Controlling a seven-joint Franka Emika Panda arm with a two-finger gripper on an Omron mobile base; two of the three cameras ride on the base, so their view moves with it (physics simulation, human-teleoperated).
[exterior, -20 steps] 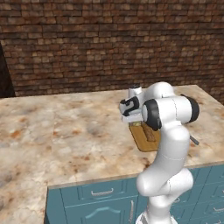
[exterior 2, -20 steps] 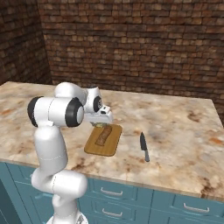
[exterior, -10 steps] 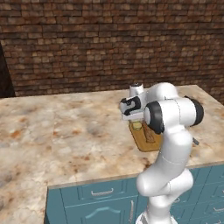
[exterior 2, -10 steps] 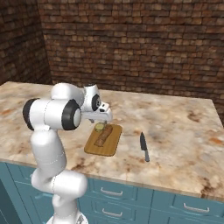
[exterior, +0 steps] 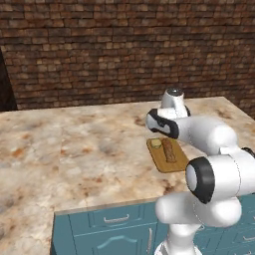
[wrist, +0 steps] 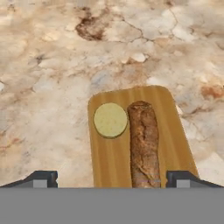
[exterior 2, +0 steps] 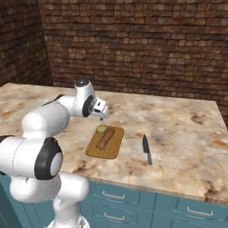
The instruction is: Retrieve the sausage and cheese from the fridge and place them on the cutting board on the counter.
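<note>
I have lifted my gripper [wrist: 112, 179] off the board [wrist: 109, 164] and my jaws now stand wide, empty. Sausage [wrist: 143, 146] and cheese [wrist: 110, 120] lie side by side on it; the task looks done

White glossy rounded arm links, black joint bands, grey cap on one joint, two small dark finger tips [wrist: 43, 178].

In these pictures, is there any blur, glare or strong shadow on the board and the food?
Hand view: sausage, round cheese and cutting board look sharp, without glare and with hardly any shadow. Right base view: flat, even light; the knife throws a faint shadow. Left base view: the arm hides part of the board.
</note>
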